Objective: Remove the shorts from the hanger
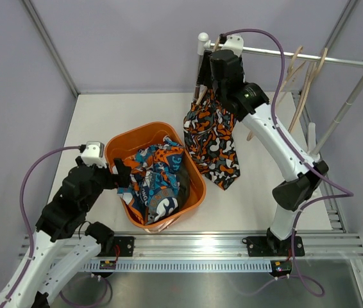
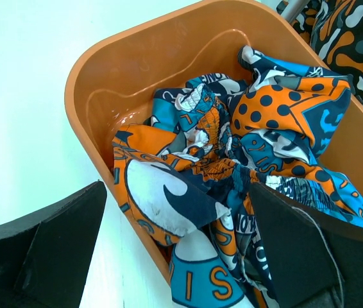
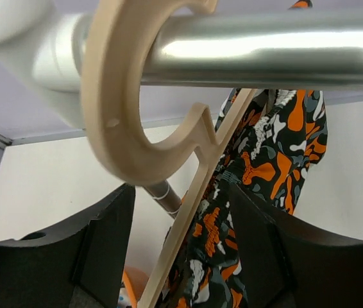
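The orange-black-white blotch-print shorts (image 1: 213, 138) hang from a wooden hanger (image 3: 111, 96) hooked on the metal rail (image 3: 265, 48). My right gripper (image 3: 181, 250) is up at the rail's left end and open. The hanger's slanted arm and the top of these shorts (image 3: 278, 141) lie between its fingers, with the cloth close to the right finger. A blue-orange-white swirl-print pair of shorts (image 1: 159, 179) lies crumpled in the orange basket (image 1: 120, 146). My left gripper (image 2: 175, 218) is open over the basket's near-left rim (image 2: 85, 70), just above that cloth (image 2: 233, 147).
Two bare wooden hangers (image 1: 300, 77) hang on the right part of the rail (image 1: 342, 61). The rack's upright pole (image 1: 342, 115) slants down at the right. Grey walls close off the back and sides of the table (image 1: 92, 122).
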